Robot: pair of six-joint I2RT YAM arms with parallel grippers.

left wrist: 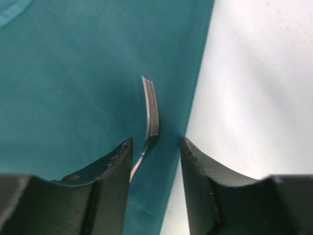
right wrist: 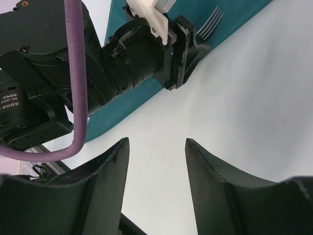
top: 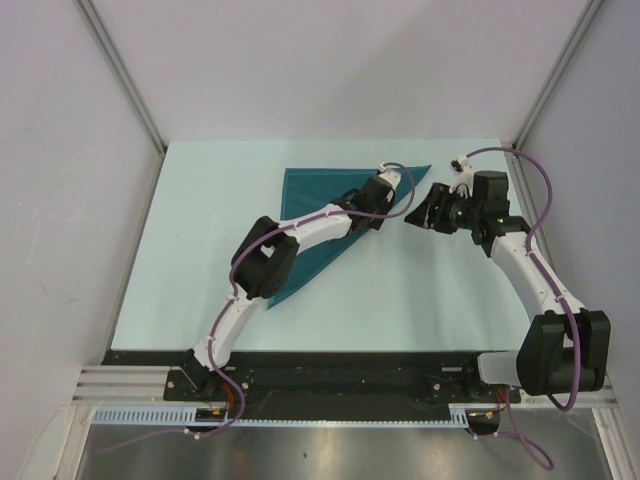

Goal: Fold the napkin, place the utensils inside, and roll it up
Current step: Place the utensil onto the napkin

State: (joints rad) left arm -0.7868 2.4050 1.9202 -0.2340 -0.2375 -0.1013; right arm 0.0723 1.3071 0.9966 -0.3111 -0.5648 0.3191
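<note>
The dark teal napkin (top: 310, 200) lies folded into a triangle on the table. My left gripper (top: 398, 192) hangs low over its right edge. In the left wrist view the napkin (left wrist: 73, 73) fills the left side. A metal fork (left wrist: 151, 105) lies on it, tines away from me, its handle running back between the fingers of my open left gripper (left wrist: 156, 144) and close against the left one. The right finger stands clear of it. My right gripper (top: 408, 218) is open and holds nothing (right wrist: 156, 144), over bare table just right of the napkin. It faces the left gripper (right wrist: 188, 36) and the fork's tines (right wrist: 210, 24).
The pale table (top: 400, 290) is boxed in by white walls at the back and on both sides. The two grippers stand close together near the napkin's right corner. A purple cable (right wrist: 76, 73) loops off the left arm.
</note>
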